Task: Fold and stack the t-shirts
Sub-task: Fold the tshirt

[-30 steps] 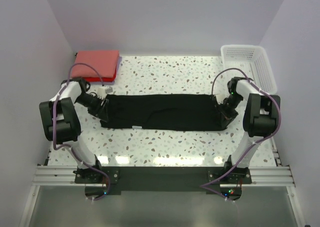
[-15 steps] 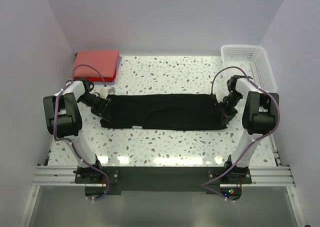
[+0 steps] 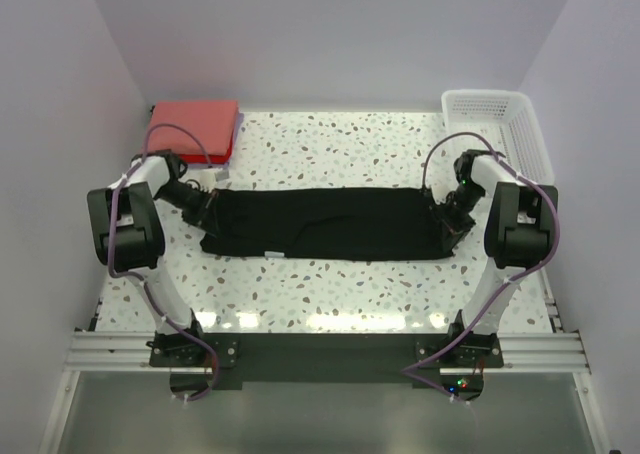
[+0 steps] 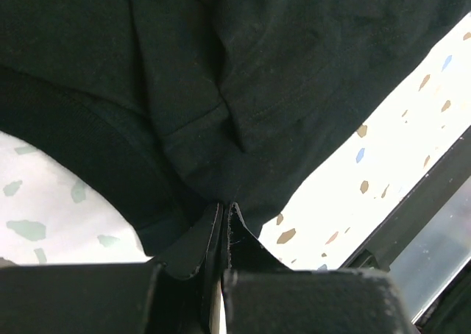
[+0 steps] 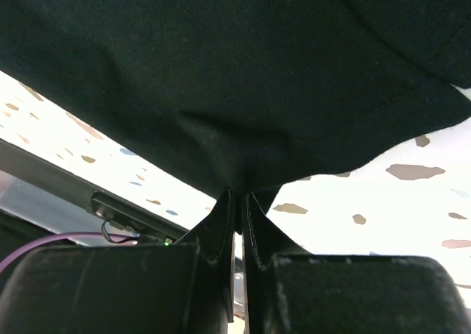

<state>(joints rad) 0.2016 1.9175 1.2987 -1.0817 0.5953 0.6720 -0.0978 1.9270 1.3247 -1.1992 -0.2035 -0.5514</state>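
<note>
Black t-shirt (image 3: 325,224) lies mid-surface as a long narrow band, already doubled lengthwise, running left to right btwn the two arms; it looks pulled fairly flat, w/ a slight sag and a crease near its left end.

Left claw (image 3: 210,206) is pressed together on the band's left end; the left wrist view shows cloth bunched right into the closed tips, seam and hem folded just above them. Right claw (image 3: 446,218) pinches the right end the same way; cloth puckers into its tips in the right wrist view. Holding both ends at once prob. serves to tension the band so it folds w/o wrinkles; next fold likely brings one end over the other.

Coral-red stack (image 3: 192,126) sits at the far left corner of the surface (image 3: 340,144), a purple-blue edge showing at its side; near the left arm's elbow but apart from the black cloth. White basket (image 3: 500,124) stands at the far right corner, just behind the right arm; nothing lies on the band itself; the arms' purple cables loop above, clear of the cloth.
</note>
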